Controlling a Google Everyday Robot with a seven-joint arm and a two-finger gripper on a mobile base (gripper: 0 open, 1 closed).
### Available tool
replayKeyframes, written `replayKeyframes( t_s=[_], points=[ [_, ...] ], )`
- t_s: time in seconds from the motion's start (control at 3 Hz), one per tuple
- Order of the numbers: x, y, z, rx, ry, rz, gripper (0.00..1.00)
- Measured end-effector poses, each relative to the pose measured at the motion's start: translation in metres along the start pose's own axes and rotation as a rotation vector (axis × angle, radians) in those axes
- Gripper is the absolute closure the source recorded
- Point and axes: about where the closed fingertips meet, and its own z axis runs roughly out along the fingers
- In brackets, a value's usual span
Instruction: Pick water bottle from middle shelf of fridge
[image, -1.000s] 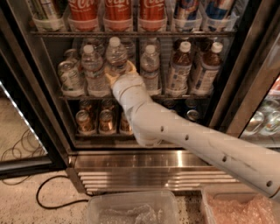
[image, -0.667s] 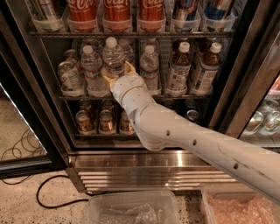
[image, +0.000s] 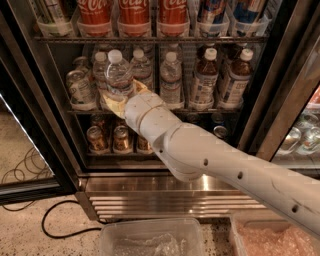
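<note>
- Pale speckled floor (image: 30, 235) lies before the tall drinks cooler with a dark door frame and a steel louvred base (image: 150, 200), and a thin black cable (image: 65, 227) curls on it.
- You see the white jointed arm (image: 225, 165) reach from the lower right up to the thin dark wire middle shelf (image: 200, 110).
- Your two-finger gripper (image: 125, 95) is at the left part of this shelf. Its yellowish fingers (image: 112, 106) pinch the small clear water bottle with a white cap (image: 119, 77) at its lower body.
- The water bottle stands nearly upright, in front of the other clear bottles of the row. Its bottom is hidden by the gripper.
- White-capped bottles of brown drink (image: 205, 80) stand further right on this shelf.
- Red cola cans and other drink cans fill the rack above, and small cans (image: 120, 139) the rack below.
</note>
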Motion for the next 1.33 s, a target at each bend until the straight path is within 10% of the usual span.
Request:
replayKeyframes(
  t_s=[0.67, 1.33],
  points=[
    [0.037, 0.033, -0.025, -0.14, 0.111, 0.103, 1.0],
    [0.06, 0.028, -0.042, -0.138, 0.17, 0.153, 1.0]
  ],
)
